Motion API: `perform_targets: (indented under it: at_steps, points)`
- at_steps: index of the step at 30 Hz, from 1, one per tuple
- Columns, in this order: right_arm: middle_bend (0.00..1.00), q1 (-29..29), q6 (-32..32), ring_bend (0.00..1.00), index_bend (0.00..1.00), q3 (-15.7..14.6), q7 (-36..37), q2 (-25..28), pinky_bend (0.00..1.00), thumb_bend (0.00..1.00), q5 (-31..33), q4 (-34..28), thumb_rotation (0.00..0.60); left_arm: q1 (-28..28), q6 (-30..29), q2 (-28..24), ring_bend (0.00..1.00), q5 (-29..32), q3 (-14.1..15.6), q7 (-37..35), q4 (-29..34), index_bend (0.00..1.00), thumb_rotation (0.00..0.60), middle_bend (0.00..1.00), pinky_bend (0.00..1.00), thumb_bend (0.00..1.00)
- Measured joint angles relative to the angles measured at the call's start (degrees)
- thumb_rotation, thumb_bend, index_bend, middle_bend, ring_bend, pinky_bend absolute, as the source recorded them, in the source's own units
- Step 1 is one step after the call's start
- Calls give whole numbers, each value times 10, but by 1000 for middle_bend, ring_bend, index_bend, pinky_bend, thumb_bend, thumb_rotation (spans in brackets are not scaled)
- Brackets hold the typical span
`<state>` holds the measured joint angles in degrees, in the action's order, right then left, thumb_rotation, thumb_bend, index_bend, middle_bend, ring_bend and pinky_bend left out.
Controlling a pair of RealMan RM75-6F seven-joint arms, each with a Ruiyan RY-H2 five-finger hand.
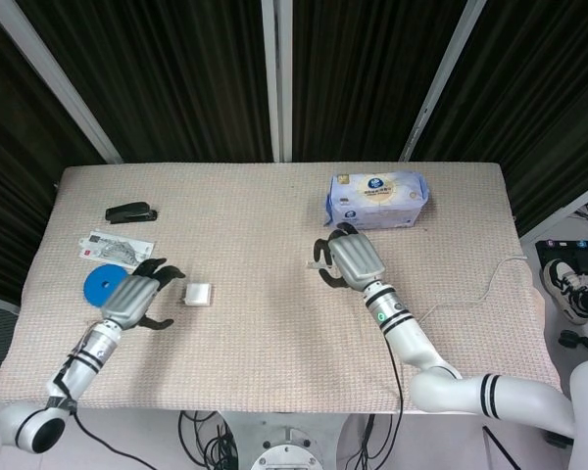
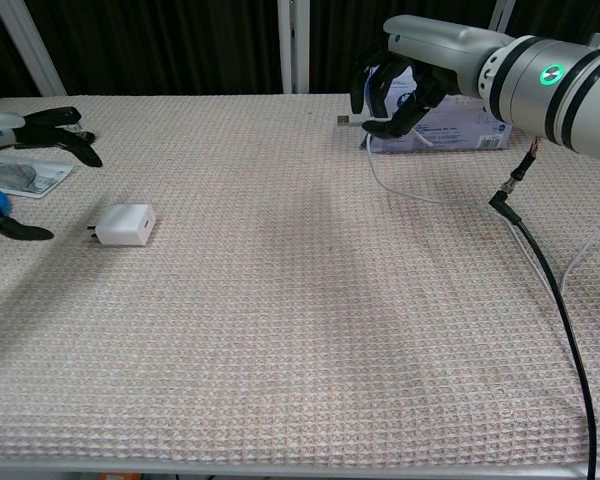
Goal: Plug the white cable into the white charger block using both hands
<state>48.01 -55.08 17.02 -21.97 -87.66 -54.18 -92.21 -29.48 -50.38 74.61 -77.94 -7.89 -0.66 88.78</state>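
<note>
The cable (image 2: 400, 190) end is pinched in the right hand (image 1: 351, 260), raised above the table (image 1: 274, 225), in front of the tissue pack (image 1: 377, 199). The charger (image 1: 197, 294) lies flat, well left of that hand. The left hand (image 1: 137, 296) is held just left of the charger, fingers spread, grasping nothing. A stapler (image 1: 130, 211) sits behind it.

Between your left hand (image 1: 137, 297) and right hand (image 1: 350, 260) you have bare mat (image 1: 265, 313) with only the charger (image 1: 197, 294) on it; tissue pack (image 1: 377, 200) crowds behind the right, disc (image 1: 100, 285) beside the left.
</note>
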Motion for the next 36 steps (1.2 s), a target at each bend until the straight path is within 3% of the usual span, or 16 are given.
perform_targets:
  at_steps: [13, 31, 36]
  points:
    - [584, -4, 6, 310, 620, -9, 38, 10, 164, 377, -9, 15, 600, -59, 38, 97, 23, 142, -22, 89, -74, 306, 600, 244, 13, 262]
    - [584, -3, 4, 310, 620, -18, 44, 6, 164, 377, 1, 27, 600, -62, 16, 136, 60, 152, -5, 86, -112, 354, 600, 303, 21, 295]
    - [584, -4, 2, 311, 620, -20, 45, 5, 164, 377, 2, 27, 600, -62, 12, 143, 122, 148, -7, 71, -119, 434, 600, 375, 83, 360]
